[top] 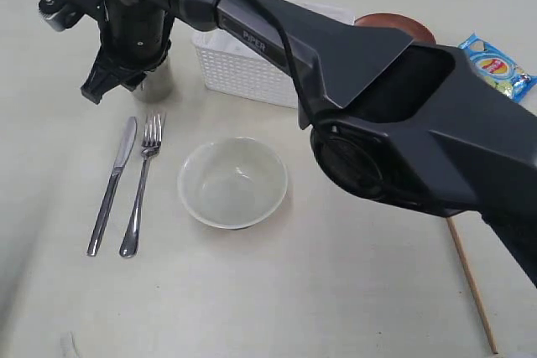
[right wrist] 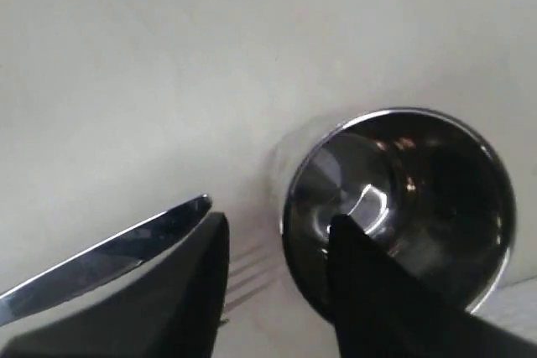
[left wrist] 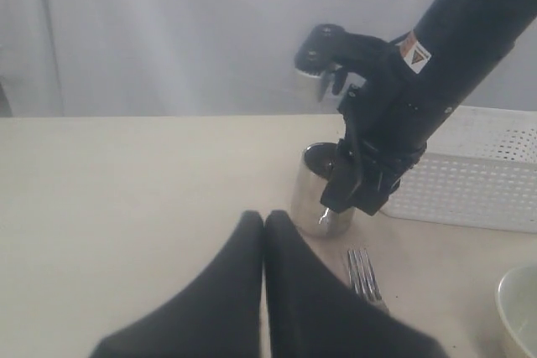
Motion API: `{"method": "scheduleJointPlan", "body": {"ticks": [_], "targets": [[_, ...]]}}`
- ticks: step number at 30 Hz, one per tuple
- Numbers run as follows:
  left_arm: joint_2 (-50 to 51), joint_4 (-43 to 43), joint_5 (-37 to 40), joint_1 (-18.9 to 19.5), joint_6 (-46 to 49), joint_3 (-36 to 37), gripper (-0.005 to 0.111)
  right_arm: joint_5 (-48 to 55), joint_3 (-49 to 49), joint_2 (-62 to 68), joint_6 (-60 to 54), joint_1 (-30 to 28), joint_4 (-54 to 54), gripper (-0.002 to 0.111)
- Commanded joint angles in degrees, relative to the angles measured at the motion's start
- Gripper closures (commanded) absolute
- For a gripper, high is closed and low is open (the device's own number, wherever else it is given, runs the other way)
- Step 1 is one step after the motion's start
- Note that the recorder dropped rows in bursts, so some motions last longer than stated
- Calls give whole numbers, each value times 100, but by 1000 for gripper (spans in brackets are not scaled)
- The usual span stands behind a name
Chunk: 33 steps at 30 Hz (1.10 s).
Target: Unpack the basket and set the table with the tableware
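The shiny steel cup [top: 159,77] [left wrist: 323,199] [right wrist: 403,199] stands upright on the table [top: 336,291], just beyond the tips of the steel knife [top: 113,182] [right wrist: 109,257] and fork [top: 143,186] [left wrist: 362,274]. My right gripper [top: 109,85] [left wrist: 357,194] [right wrist: 273,224] has reached across to the left and hovers open at the cup's rim, one finger over its mouth and the other outside the wall. The cream bowl [top: 232,182] sits right of the fork. My left gripper [left wrist: 264,217] is shut and empty, high over the table short of the cup. No wooden spoon shows.
The white basket [top: 243,69] [left wrist: 478,178] stands behind the bowl, right beside the cup. A brown plate [top: 394,24] shows past the right arm, a blue chips bag [top: 497,64] lies far right, and a wooden chopstick [top: 471,282] lies at the right front.
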Motion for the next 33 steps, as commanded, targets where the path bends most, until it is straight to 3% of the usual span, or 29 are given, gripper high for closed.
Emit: {"method": "scheduleJointPlan", "body": {"ticks": [1, 6, 10, 18, 33], "targets": [[-21, -23, -36, -6, 2, 16, 107, -287, -34, -209, -11, -18, -113, 70], [-21, -40, -36, -6, 2, 16, 107, 216, -34, -768, 54, -74, -328, 72], [-21, -40, -36, -6, 2, 16, 107, 577, -34, -1206, 371, -222, -714, 108], [-21, -40, -36, -6, 2, 16, 107, 577, -34, -1769, 710, -685, 60, 109], [-21, -30, -36, -6, 2, 16, 107, 577, -34, -2184, 679, -753, 453, 109]]}}
